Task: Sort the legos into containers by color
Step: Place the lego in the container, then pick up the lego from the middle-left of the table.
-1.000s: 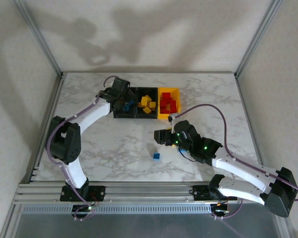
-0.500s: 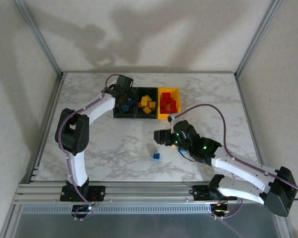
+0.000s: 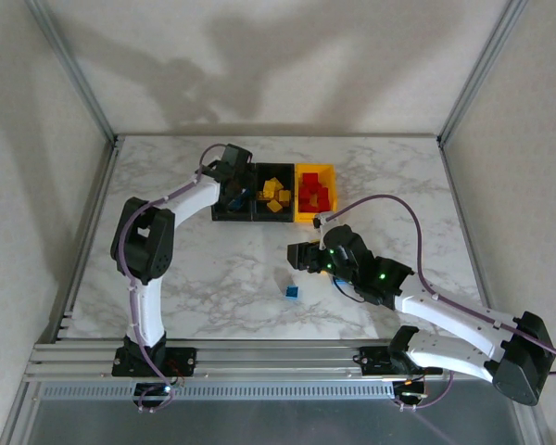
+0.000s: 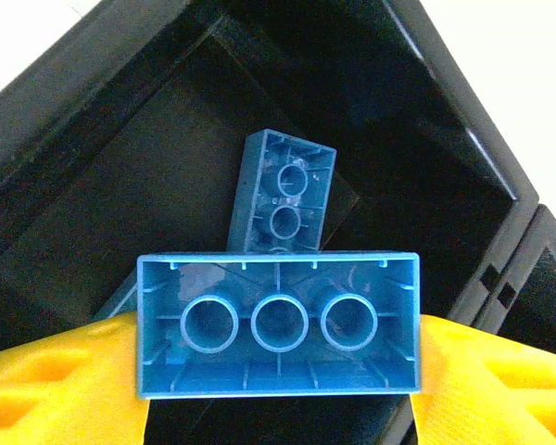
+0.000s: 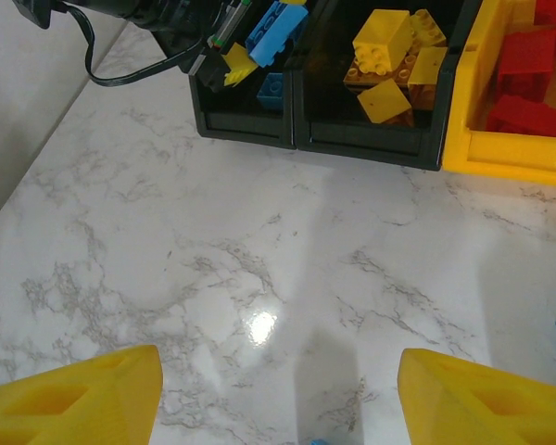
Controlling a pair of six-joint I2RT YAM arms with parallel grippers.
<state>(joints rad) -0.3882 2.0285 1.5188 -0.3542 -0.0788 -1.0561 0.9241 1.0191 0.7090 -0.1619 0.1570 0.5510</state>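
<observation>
Top external: left gripper [image 3: 233, 188] hovers over the left black bin [image 3: 230, 218], upper centre. Left wrist: fingers [image 4: 56, 380] pinch a blue brick [image 4: 278, 324] above a narrow blue brick [image 4: 283, 190], so it should be released squarely inside. Right wrist: right gripper [image 5: 278, 371], bottom edge, gapes empty.

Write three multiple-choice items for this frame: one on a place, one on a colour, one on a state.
1. The blue brick at the left gripper hangs over: A the left black bin; B the yellow-orange bin; C bare table.
2. The bricks in the middle bin are: A red; B yellow; C green.
3. The right gripper has its jaws: A shut on a red brick; B open, nothing between; C shut empty.
Answers: A, the black bin floor shows beneath the brick; B, yellow bricks lie in it; B, the marble tabletop shows between the jaws.
</observation>
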